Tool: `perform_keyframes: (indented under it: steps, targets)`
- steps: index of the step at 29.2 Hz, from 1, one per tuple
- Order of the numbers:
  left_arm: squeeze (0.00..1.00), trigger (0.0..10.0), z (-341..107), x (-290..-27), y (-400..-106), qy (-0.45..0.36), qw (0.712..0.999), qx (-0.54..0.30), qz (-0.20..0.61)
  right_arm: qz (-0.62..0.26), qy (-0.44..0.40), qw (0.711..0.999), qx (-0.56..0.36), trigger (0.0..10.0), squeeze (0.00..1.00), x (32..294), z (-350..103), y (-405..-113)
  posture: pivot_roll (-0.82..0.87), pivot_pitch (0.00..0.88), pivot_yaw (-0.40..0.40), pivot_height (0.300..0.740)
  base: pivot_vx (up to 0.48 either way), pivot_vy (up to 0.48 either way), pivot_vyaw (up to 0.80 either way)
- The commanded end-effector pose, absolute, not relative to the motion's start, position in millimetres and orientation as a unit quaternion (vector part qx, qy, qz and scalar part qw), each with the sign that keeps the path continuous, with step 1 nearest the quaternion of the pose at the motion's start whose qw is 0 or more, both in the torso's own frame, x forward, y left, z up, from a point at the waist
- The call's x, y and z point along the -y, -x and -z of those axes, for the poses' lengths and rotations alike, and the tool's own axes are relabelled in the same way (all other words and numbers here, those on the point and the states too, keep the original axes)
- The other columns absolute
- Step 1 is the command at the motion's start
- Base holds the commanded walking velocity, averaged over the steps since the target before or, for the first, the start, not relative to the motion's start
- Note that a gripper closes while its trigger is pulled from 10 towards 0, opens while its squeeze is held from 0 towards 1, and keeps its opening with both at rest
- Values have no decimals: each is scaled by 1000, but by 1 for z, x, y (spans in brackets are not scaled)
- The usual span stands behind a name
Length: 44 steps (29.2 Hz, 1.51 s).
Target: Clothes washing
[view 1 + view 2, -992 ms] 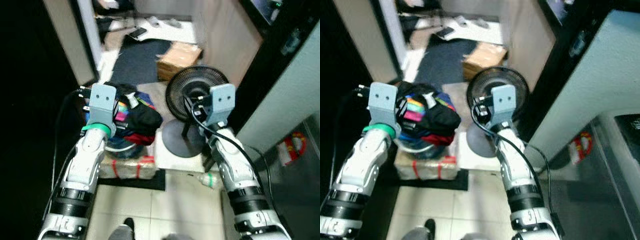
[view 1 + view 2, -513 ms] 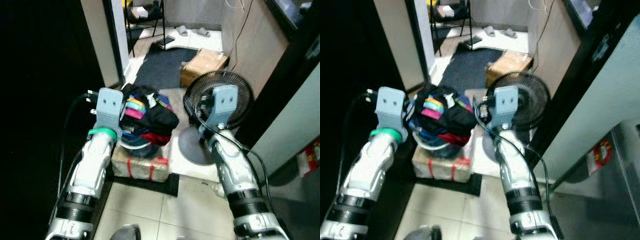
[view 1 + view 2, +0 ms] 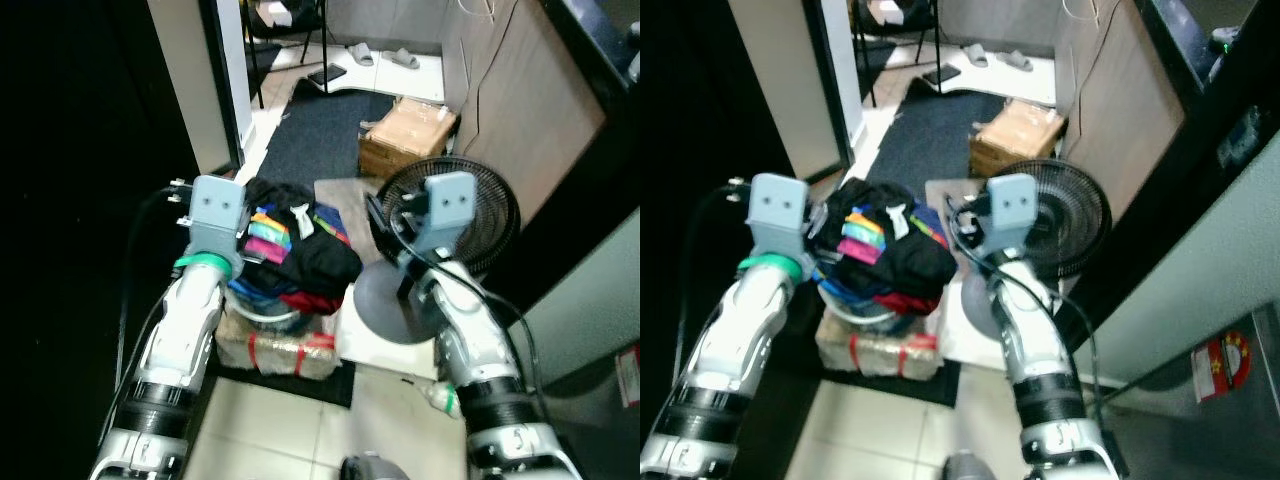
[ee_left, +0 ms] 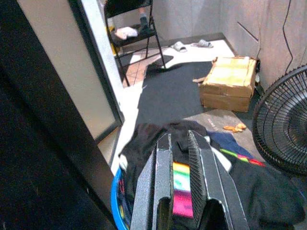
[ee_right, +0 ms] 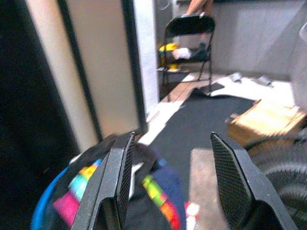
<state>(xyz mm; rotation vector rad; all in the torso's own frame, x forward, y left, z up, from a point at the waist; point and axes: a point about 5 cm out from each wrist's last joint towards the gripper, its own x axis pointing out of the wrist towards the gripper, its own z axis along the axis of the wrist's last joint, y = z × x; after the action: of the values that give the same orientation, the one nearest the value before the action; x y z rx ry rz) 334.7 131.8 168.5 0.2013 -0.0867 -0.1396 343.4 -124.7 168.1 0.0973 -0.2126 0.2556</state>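
Note:
A heap of dark and bright striped clothes (image 3: pixel 297 248) fills a blue basin (image 3: pixel 252 303), which rests on a taped cardboard box (image 3: pixel 281 351). My left arm's grey wrist block (image 3: pixel 218 211) is raised at the heap's left edge. In the left wrist view my left gripper (image 4: pixel 178 140) is shut, with nothing between its fingers, and points over the clothes (image 4: pixel 182 187). My right wrist block (image 3: pixel 446 204) is up in front of a black fan (image 3: pixel 480 222). My right gripper (image 5: pixel 172 143) is open, fingers (image 5: pixel 121 160) wide apart, aimed across the heap's top.
The fan's round base (image 3: pixel 385 303) stands on a white slab (image 3: pixel 365 340) right of the basin. Beyond lie a dark mat (image 3: pixel 316 145), a brown carton (image 3: pixel 410 126), slippers (image 3: pixel 390 56) and a folding chair (image 4: pixel 134 29). A door frame (image 3: pixel 192 85) closes the left side.
The whole picture has shifted, so the camera has moved; more floor beyond the heap is in sight. Both arms hold the same raised pose on either side of the clothes.

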Motion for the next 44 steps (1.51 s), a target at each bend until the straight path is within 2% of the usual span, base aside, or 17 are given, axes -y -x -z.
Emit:
perform_keyframes:
  steps: [1,18,35,44]
  targets:
    - [0,10000,-164,-139,-334,-104,992,37,61,-137,-56,984,103,10000,0,118,-166,-342,-6,0,18,740,412,244,0]
    - [0,10000,-164,-138,-334,-105,992,36,64,-138,-54,984,102,10000,0,119,-165,-344,-5,0,18,740,381,244,0]
    - [0,10000,-164,-135,-334,-105,991,37,74,-138,-48,984,100,10000,0,120,-164,-344,-8,0,17,740,35,0,-110]
    - [0,10000,-165,-136,-334,-109,990,39,73,-140,-48,984,101,10000,0,119,-164,-344,-8,0,17,740,0,-442,0]
